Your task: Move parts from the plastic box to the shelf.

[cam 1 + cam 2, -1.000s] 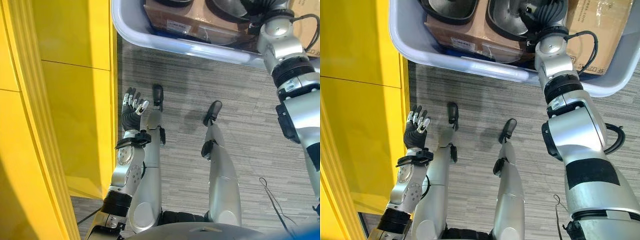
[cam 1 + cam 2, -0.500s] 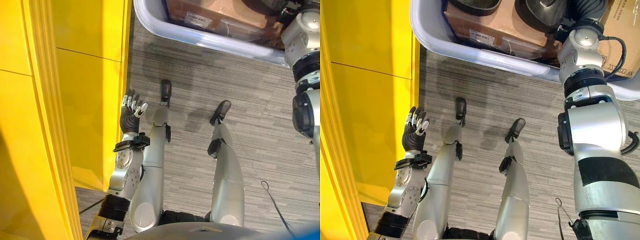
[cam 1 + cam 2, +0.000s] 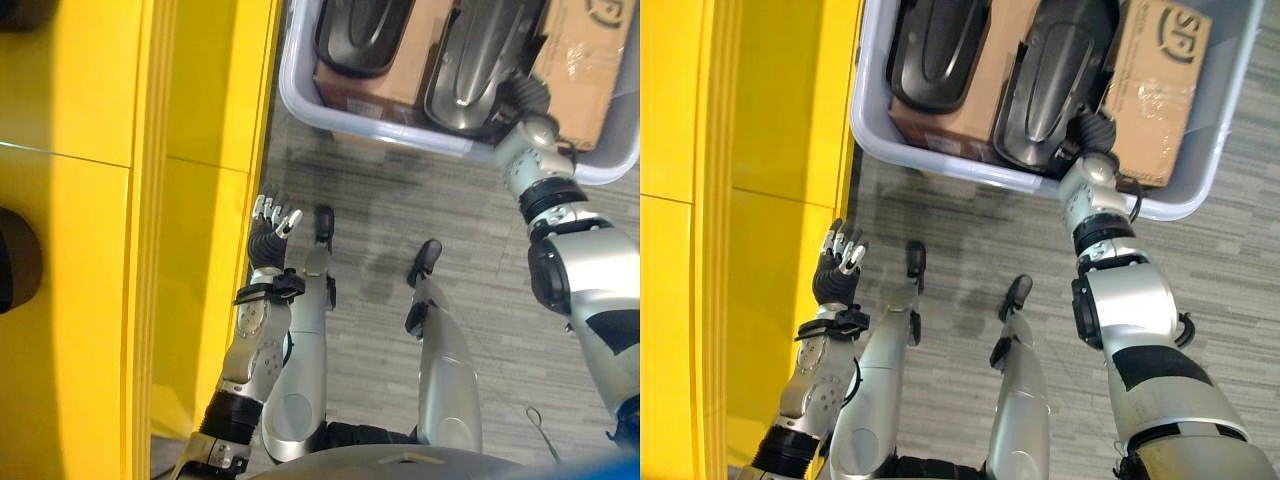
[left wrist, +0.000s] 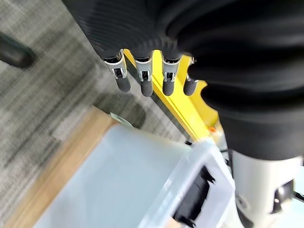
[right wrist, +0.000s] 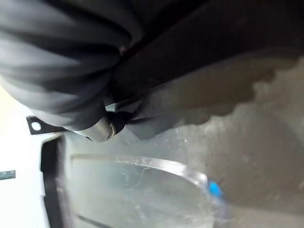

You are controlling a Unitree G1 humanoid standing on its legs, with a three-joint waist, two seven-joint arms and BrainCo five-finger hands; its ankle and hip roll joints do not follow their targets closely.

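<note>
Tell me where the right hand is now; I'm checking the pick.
In the eye views the right hand is inside the plastic box, at the near end of a black part, beside a cardboard box.

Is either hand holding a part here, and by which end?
The left hand is open and empty beside the yellow shelf. The right hand reaches into the box at a black part; any hold cannot be told.

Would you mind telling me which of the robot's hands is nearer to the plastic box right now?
The right. The right hand reaches over the plastic box rim, against a black part. The left hand hangs open beside the yellow shelf, well short of the box.
</note>
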